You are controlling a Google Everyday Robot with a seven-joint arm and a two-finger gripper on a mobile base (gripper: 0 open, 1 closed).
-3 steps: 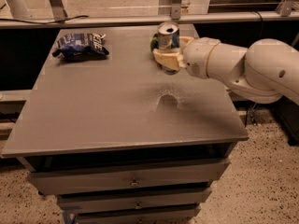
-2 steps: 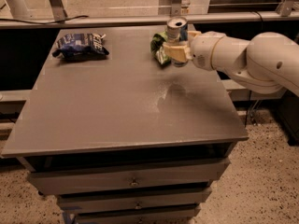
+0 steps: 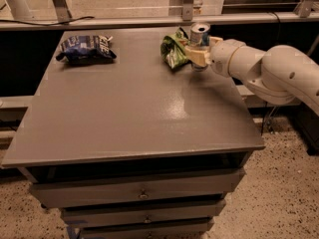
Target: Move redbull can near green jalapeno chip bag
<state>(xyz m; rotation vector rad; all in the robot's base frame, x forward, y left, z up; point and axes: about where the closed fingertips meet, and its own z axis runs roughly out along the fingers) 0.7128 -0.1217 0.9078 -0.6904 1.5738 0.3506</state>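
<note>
We see the gripper at the far right part of the table, clasped around the lower body of the can, so that only the can's shiny top and upper wall show above it. The can stands upright just beside the green bag, on the bag's right, and they look close enough to be touching, though we cannot tell for sure. We also cannot tell whether the can's base rests on the table or hangs a little above it. In our judgement the can is already about where it belongs, so the main risks lie in the release. If the base is off the surface when the grip lets go, the slim, tall can could drop, wobble and tip. If the gripper pulls back at a slant, it could drag the can over or away from the bag. The bag is light and crumpled, so any further push to the left could shove it along or wedge it under the can, leaving the can leaning. The table's right edge is near the arm, and a toppled can could roll that way. The blue bag lies well apart at the far left and should play no part.
</note>
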